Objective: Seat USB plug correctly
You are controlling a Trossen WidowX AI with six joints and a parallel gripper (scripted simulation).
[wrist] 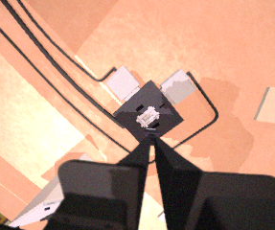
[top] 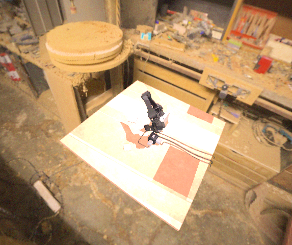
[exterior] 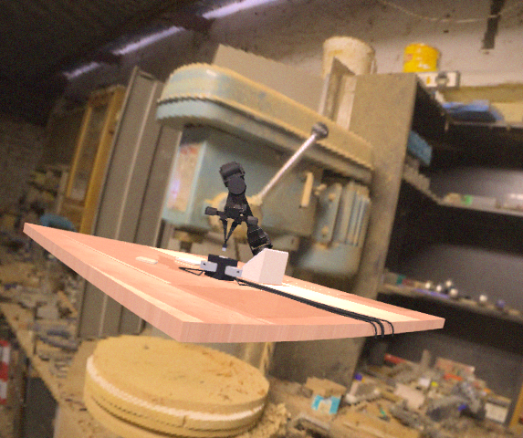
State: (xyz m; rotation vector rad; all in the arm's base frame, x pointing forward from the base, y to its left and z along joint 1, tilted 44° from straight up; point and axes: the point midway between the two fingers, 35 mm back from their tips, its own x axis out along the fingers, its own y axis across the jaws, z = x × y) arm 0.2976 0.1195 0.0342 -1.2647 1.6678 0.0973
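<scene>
The black power cube (top: 154,140) (exterior: 221,268) (wrist: 151,91) stands on the table, with a pale socket (wrist: 148,116) on its top face. My gripper (exterior: 224,245) (wrist: 151,141) is shut and points down, its tips a little above the cube. A small pale USB plug (exterior: 224,248) shows just below the tips in the exterior view, clear of the cube's top. In the wrist view only a thin light edge shows ahead of the tips, nearer the cube's lower corner than the socket. Which way round the plug is turned cannot be told.
Grey plugs (exterior: 208,266) (wrist: 123,82) (wrist: 177,87) sit in two cube sides. Dark cables (top: 185,147) (exterior: 308,304) run to the table edge; another loops beside the cube. A white wedge-shaped block (exterior: 270,267) stands nearby. A pale flat tile (top: 127,147) (exterior: 146,259) (wrist: 274,106) lies on the other side.
</scene>
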